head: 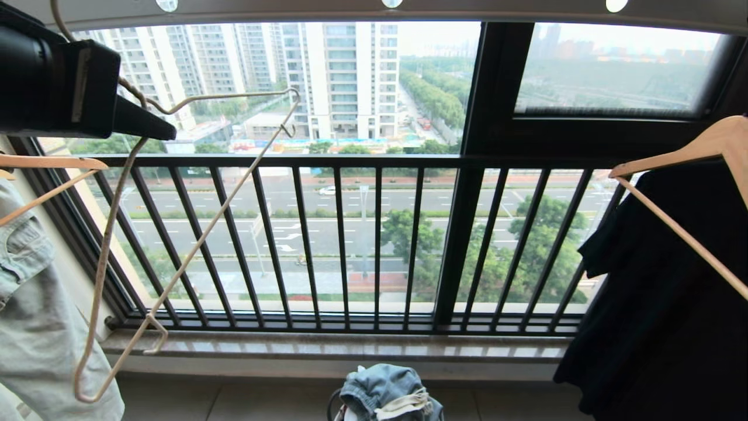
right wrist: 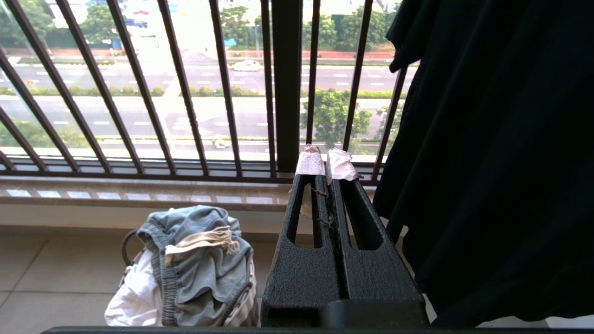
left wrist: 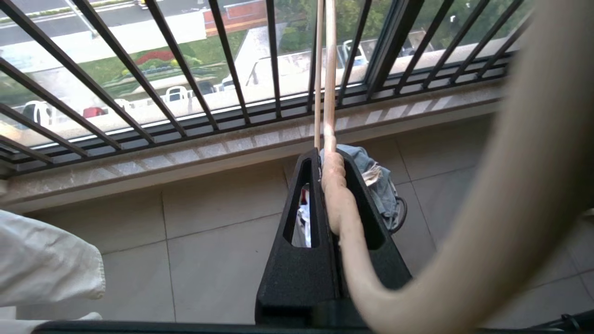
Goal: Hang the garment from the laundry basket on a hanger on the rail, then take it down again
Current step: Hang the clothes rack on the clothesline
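Observation:
The cream wire hanger (head: 198, 244) hangs tilted before the window, bare. My left gripper (head: 168, 132) is up at the top left, shut on the hanger's twisted neck (left wrist: 335, 185), which runs between its fingers (left wrist: 304, 199). The hook curves up past the gripper; its end is out of view. The grey rail (head: 467, 9) with round holes spans the top. Blue-grey denim shorts, the garment (head: 383, 389) (right wrist: 199, 260), lie bunched in the laundry basket, of which only the black loop handle (right wrist: 125, 246) shows clearly. My right gripper (right wrist: 326, 162) is parked low near the basket, shut and empty.
A pale green-grey denim piece (head: 35, 316) hangs on a wooden hanger at the left. A black shirt (head: 666, 292) on another wooden hanger (head: 701, 146) fills the right. The black barred window railing (head: 350, 234) and stone sill (head: 327, 348) stand behind the basket.

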Robot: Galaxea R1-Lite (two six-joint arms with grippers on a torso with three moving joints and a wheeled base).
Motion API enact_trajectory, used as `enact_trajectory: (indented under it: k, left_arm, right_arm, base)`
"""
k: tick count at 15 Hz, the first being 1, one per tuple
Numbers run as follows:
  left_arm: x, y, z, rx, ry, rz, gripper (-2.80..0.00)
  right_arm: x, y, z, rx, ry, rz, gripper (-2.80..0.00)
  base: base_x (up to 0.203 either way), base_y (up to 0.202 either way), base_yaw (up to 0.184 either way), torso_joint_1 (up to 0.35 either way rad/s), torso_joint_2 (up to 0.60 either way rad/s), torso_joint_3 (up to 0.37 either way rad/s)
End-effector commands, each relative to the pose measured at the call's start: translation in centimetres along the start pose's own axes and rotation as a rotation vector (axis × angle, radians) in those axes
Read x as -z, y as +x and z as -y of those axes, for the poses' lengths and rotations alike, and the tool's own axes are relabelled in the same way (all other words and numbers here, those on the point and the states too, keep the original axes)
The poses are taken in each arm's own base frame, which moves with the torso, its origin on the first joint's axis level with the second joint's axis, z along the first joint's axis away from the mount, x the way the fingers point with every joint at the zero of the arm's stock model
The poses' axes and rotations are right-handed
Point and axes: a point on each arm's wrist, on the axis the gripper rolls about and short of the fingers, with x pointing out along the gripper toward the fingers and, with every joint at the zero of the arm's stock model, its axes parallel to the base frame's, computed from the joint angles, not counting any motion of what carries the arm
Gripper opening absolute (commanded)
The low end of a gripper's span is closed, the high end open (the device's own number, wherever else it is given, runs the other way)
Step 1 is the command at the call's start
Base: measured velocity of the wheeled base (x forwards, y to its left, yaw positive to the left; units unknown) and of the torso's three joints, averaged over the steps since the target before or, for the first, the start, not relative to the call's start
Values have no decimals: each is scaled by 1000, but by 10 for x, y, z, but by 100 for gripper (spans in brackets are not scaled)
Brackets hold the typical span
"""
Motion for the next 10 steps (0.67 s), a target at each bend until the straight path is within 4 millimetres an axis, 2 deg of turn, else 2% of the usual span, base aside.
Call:
enact_trajectory:
  k: [1, 3, 10]
  left_arm:
    - [-6, 23, 1, -37, 22, -8, -280]
    - [-10, 29, -3, -63, 33, 16, -280]
    - [-14, 32, -13, -110, 69, 40, -280]
  right_arm:
    - [0, 0, 0, 0, 0, -2, -280]
    - [0, 0, 0, 0, 0, -2, -280]
    - [0, 0, 0, 0, 0, -2, -280]
  base:
    - [0, 0, 0, 0, 0, 0]
    - [0, 0, 0, 0, 0, 0]
    - [0, 0, 0, 0, 0, 0]
